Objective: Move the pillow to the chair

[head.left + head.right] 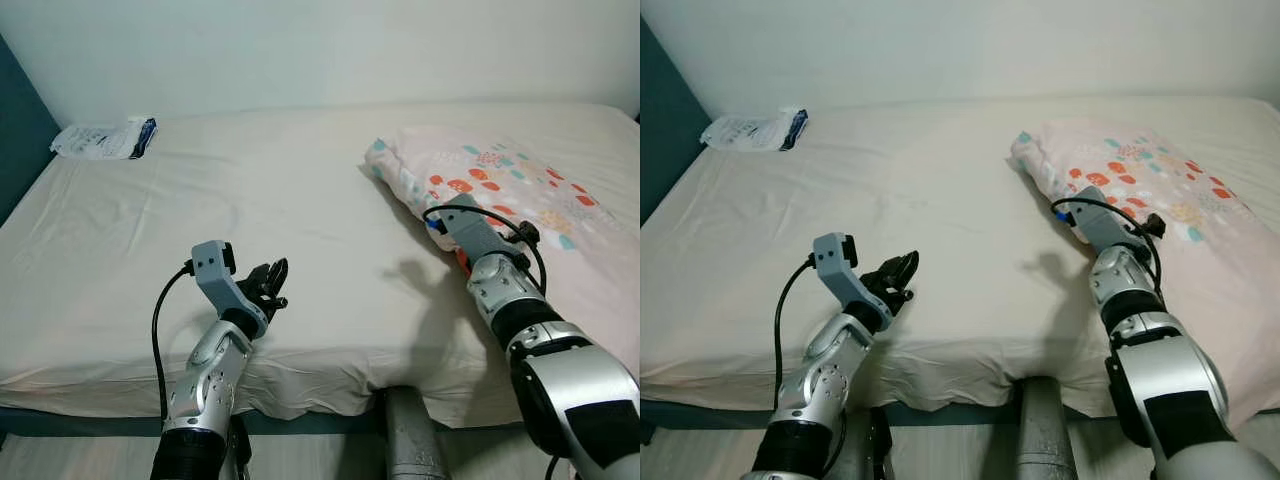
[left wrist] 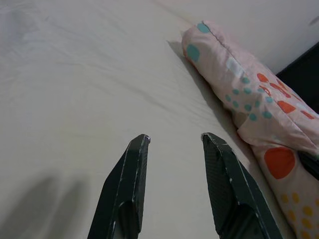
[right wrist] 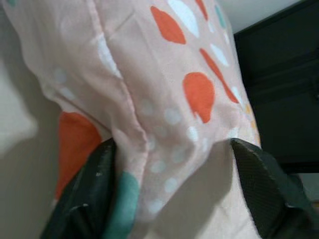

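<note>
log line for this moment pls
right pincer open, straddling pillow edge | left pincer open over bed | pillow on bed

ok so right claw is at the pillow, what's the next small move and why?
Probably close the right claw on the pillow. The right wrist view shows its fingers spread with a fold of the pillow's near edge between them, not yet pinched. The pillow lies flat on the bed, so a lift now would likely leave it behind. The left claw hangs open over bare sheet.
</note>
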